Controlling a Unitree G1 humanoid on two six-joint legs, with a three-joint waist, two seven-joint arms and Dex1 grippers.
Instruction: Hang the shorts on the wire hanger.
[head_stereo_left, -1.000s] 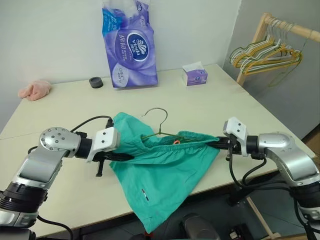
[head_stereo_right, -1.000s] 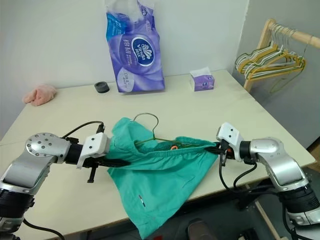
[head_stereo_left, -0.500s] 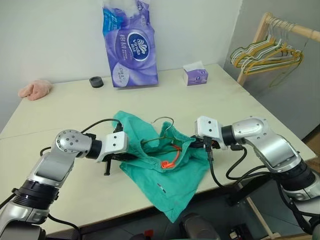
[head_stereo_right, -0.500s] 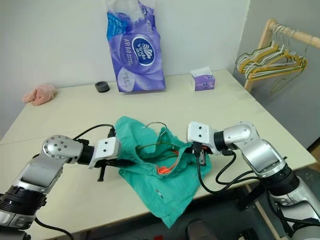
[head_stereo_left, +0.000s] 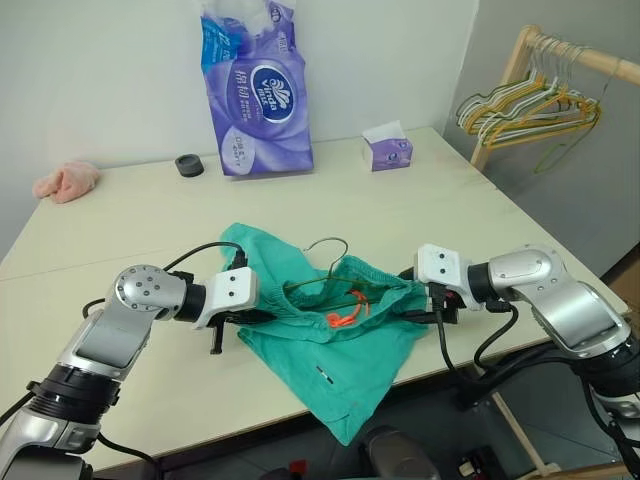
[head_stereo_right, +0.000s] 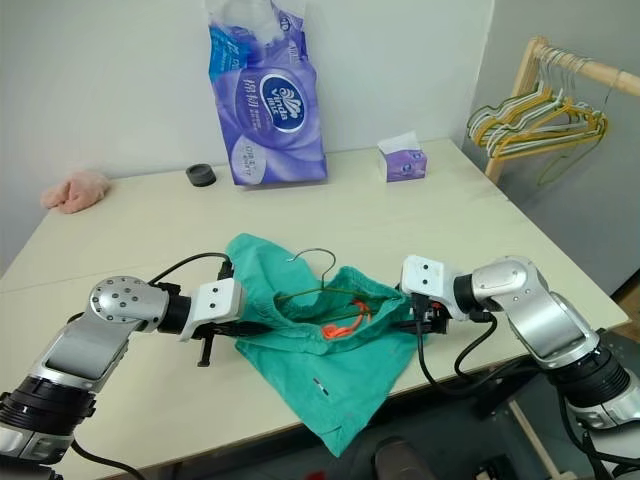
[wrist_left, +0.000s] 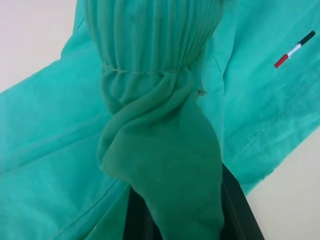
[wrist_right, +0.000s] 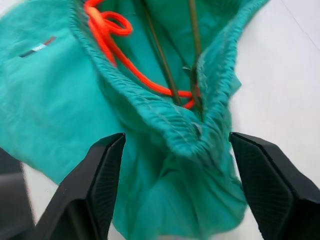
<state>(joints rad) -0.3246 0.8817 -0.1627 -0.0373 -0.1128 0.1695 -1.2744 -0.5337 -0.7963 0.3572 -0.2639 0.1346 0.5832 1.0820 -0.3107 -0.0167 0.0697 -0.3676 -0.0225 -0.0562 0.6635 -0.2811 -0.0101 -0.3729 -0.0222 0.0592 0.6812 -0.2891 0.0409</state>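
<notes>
1. Two hands flank the shorts (head_stereo_left: 335, 345), which lie bunched near the front edge of the bench (head_stereo_left: 150, 210), one leg hanging over that edge.
2. Left hand (head_stereo_left: 262, 316) is clamped tight on a twisted fold of the waistband; in its wrist view the cloth wraps over both black fingers (wrist_left: 235, 210).
3. Right hand (wrist_right: 172, 185) stands wide open, its two fingers spread either side of the waistband's end, gripping nothing.
4. Inside the open waistband lies the wire hanger (head_stereo_left: 330, 262), its hook poking out towards the back of the bench, beside the orange drawstring (head_stereo_left: 345, 318).
5. Farther back stand a purple tissue pack (head_stereo_left: 255, 95), a small tissue box (head_stereo_left: 386, 150), a black cap (head_stereo_left: 187, 165) and a pink cloth (head_stereo_left: 65, 182).
</notes>
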